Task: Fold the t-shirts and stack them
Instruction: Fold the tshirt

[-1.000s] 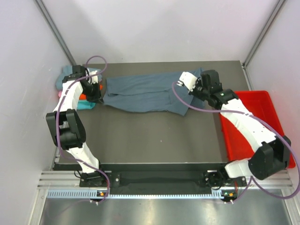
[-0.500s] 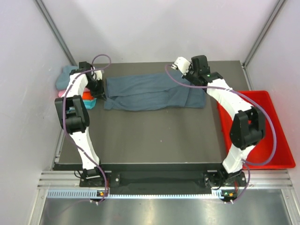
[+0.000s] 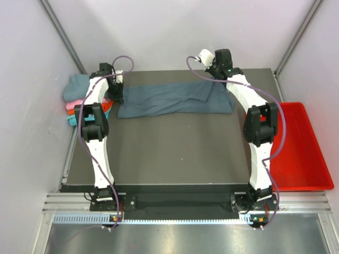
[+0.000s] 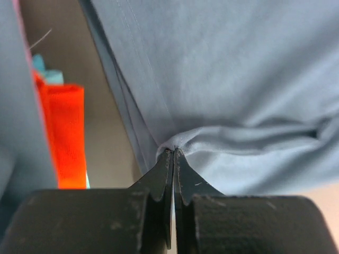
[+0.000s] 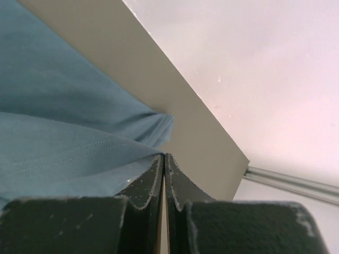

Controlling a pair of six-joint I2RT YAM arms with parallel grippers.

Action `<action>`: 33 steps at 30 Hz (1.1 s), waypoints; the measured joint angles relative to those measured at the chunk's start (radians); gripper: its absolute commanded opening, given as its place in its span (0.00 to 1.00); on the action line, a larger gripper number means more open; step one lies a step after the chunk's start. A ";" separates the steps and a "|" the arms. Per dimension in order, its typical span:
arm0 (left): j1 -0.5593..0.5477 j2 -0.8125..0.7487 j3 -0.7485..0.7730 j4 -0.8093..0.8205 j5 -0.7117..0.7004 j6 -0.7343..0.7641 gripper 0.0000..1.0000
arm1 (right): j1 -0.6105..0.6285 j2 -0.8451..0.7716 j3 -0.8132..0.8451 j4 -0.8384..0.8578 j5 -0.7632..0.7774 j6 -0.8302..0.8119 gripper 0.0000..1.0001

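Note:
A slate blue-grey t-shirt [image 3: 169, 99] lies stretched left to right across the far part of the table. My left gripper [image 3: 118, 97] is shut on its left edge; the left wrist view shows the cloth [image 4: 238, 79] puckered at the closed tips [image 4: 174, 152]. My right gripper [image 3: 216, 78] is shut at the shirt's far right corner. In the right wrist view the hemmed cloth [image 5: 63, 132] runs up to the closed tips [image 5: 164, 156]. A stack of folded t-shirts sits at the table's far left: dusty teal [image 3: 77, 84] on top, then pink [image 3: 71, 105], orange [image 3: 107, 106] and turquoise [image 3: 71, 120].
A red plastic tray [image 3: 302, 153] stands off the table's right edge. White walls close in the back and sides, with metal posts at the far corners. The orange shirt [image 4: 66, 132] lies just left of my left gripper.
Both grippers have moved toward the far edge of the table, pulling the slate shirt with them. Its right end has swung up and the shirt now lies flatter and further back.

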 measured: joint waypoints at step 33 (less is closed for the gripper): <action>-0.053 0.030 -0.001 0.092 -0.358 -0.023 0.87 | -0.018 0.158 0.010 0.081 0.126 0.054 0.70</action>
